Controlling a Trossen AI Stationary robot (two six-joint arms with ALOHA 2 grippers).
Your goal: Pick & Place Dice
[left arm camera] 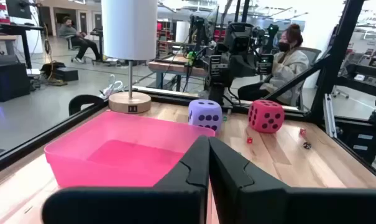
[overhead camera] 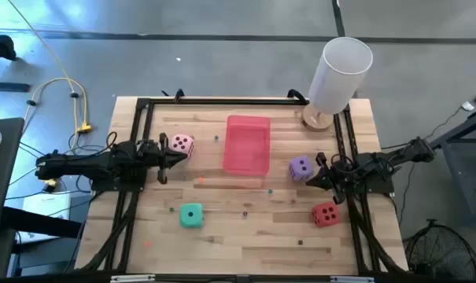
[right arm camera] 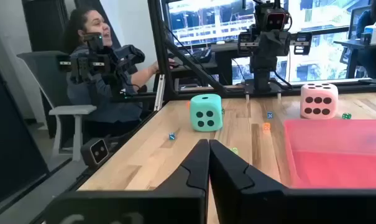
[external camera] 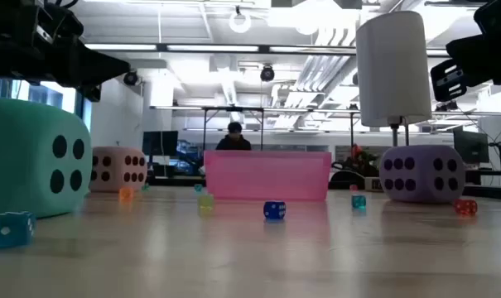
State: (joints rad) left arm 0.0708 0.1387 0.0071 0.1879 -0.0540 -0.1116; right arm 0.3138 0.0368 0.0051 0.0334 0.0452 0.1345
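Four dice sit on the wooden table, each resting on one face. The pale pink die [overhead camera: 182, 144] [right arm camera: 319, 99] is left of the pink tray [overhead camera: 246, 145]. The purple die [overhead camera: 301, 167] [left arm camera: 206, 115] is to the tray's right. The red die [overhead camera: 326, 214] [left arm camera: 266, 116] lies near the right edge and the teal die [overhead camera: 191, 215] [right arm camera: 206, 112] near the front. My left gripper [overhead camera: 177, 159] [left arm camera: 209, 144] is shut and hovers just beside the pale pink die. My right gripper [overhead camera: 309, 181] [right arm camera: 209, 147] is shut and hovers beside the purple die.
A white cylinder [overhead camera: 341, 72] on a round wooden base stands at the table's far right corner. Several tiny coloured dice [external camera: 273, 210] are scattered over the tabletop. A black frame [overhead camera: 222, 102] edges the table. People sit in the room beyond.
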